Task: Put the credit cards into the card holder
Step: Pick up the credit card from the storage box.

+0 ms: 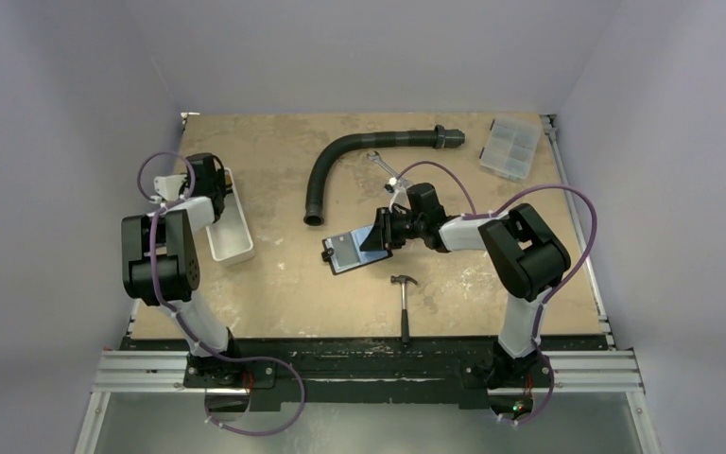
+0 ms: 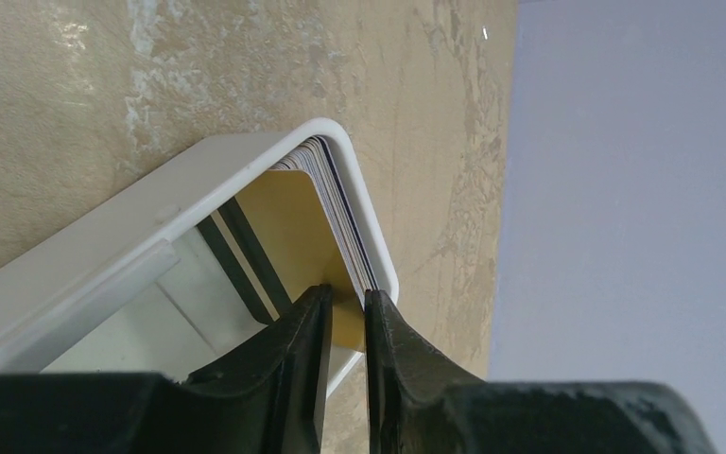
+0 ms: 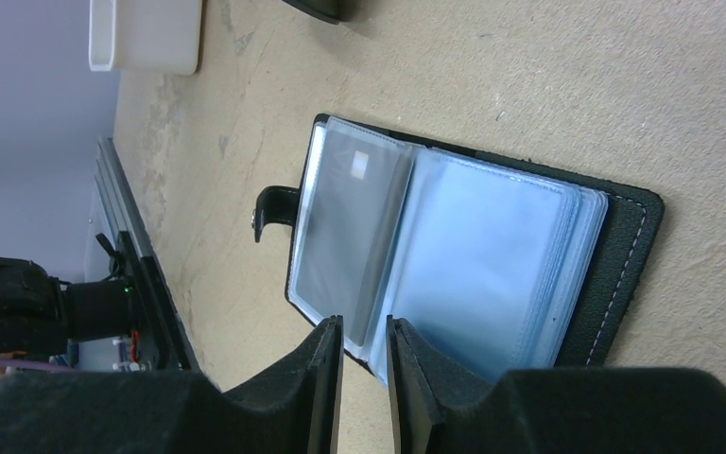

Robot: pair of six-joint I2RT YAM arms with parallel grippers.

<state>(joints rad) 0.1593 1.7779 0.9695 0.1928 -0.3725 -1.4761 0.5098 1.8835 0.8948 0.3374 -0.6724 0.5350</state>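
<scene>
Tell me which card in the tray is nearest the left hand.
The gold card with a dark stripe, in front; the others stand behind it against the tray's end.

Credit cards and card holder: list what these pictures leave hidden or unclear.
- Left wrist view: credit cards stand on edge in the white tray; edges too fine to count.
- Left gripper: whether it pinches the yellow card is unclear.
- Right wrist view: right gripper straddles a sleeve of the card holder; grip unclear, its own fingers cut off the sleeve's end.
- Top view: the left arm hides the cards.
</scene>
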